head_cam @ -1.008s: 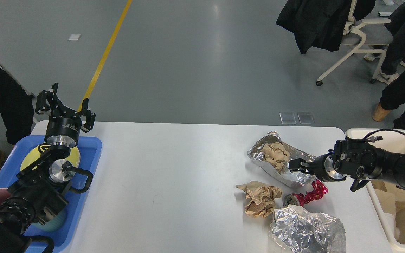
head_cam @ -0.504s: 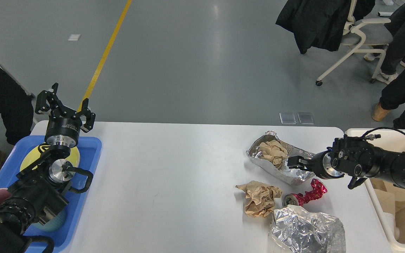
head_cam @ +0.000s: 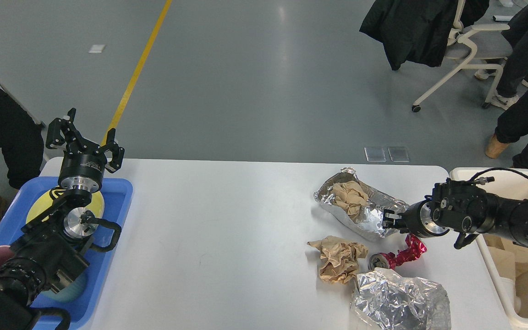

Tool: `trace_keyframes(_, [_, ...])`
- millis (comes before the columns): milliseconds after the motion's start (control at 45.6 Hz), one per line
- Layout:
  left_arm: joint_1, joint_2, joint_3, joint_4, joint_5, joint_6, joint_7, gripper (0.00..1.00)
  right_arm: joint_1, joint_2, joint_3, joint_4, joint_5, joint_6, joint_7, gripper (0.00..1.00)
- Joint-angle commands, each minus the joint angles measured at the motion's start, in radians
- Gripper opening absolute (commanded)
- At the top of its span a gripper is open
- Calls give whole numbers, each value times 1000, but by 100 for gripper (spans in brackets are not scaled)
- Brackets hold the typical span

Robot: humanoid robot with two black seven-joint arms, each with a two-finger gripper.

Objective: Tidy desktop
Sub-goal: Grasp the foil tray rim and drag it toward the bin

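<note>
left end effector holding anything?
No. The left end effector is open and empty above the blue tray.

A smooth grey floor [head_cam: 255, 82] fills the room, with a pale streak of overhead light [head_cam: 287, 41] reflected near its middle. A yellow line [head_cam: 138, 68] runs diagonally across it on the left, beside a small white patch [head_cam: 97, 48]. At the upper right stands a white-framed chair [head_cam: 468, 50] on castors, a black coat [head_cam: 410, 30] draped over it. Two clear floor plates [head_cam: 387, 154] lie nearby.
</note>
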Motion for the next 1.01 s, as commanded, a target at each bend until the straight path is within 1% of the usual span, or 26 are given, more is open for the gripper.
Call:
trace_keyframes(0, [0, 0, 0, 0, 0, 0, 0, 96, 6, -1, 0, 0, 0, 24, 0, 0])
trace_keyframes(701, [0, 0, 0, 0, 0, 0, 0, 96, 29, 2, 1, 8, 1, 53, 0, 0])
trace_keyframes(986, [0, 0, 0, 0, 0, 0, 0, 96, 119, -11, 1, 22, 3, 145, 0, 0])
